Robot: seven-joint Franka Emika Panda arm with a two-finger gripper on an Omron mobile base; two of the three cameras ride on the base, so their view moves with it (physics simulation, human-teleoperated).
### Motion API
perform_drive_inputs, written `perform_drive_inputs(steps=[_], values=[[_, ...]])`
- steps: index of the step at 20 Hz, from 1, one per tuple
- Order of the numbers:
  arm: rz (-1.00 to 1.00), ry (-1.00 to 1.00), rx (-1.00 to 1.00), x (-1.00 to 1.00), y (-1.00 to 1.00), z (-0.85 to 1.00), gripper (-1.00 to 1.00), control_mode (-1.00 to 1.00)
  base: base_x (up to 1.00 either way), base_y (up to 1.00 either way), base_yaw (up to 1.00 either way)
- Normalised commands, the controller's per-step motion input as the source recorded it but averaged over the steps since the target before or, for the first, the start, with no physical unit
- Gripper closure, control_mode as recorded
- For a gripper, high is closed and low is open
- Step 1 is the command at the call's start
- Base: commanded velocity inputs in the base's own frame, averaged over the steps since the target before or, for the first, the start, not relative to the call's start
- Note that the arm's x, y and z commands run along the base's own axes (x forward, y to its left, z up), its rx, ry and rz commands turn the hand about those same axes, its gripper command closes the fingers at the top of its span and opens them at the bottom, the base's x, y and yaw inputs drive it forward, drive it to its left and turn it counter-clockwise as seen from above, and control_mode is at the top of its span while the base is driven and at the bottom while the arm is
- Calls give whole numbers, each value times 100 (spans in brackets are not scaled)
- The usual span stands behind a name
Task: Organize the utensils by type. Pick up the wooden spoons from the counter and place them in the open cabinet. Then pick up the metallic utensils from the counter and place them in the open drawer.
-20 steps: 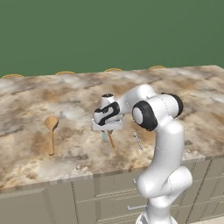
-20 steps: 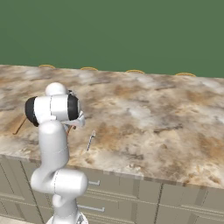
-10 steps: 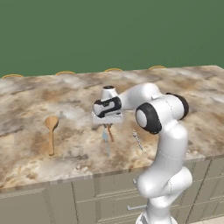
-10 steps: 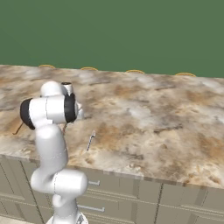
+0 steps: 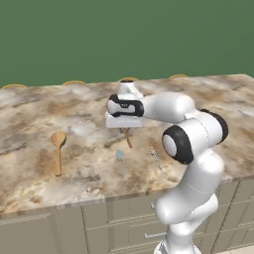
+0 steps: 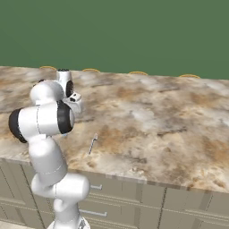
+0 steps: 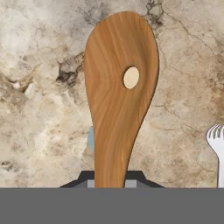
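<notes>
Clearly the gripper (image 7: 109,183) has pinched the darker wooden spoon (image 7: 120,96) by its handle (bowl hanging over the counter (image 7: 39,109)); gripped so far back, it could swivel and slip. The paler spoon (image 5: 58,149) lies beyond.

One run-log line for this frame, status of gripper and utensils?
gripper: shut on darker slotted wooden spoon, lifted | paler round-bowled wooden spoon: on marbled counter | light blue spoon, grey fork: on counter
</notes>
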Motion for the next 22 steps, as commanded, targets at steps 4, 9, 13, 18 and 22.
perform_drive_inputs(steps=[4,9,13,18,22], values=[[6,0,4,-50,-24,58,100,-100,0,0,0],[9,-7,0,-56,-22,44,100,-100,0,0,0],[8,-9,0,-54,-23,40,100,-100,0,0,0],[2,0,0,-50,-22,38,100,-100,0,0,0],[0,0,0,-44,-19,28,100,-100,0,0,0]])
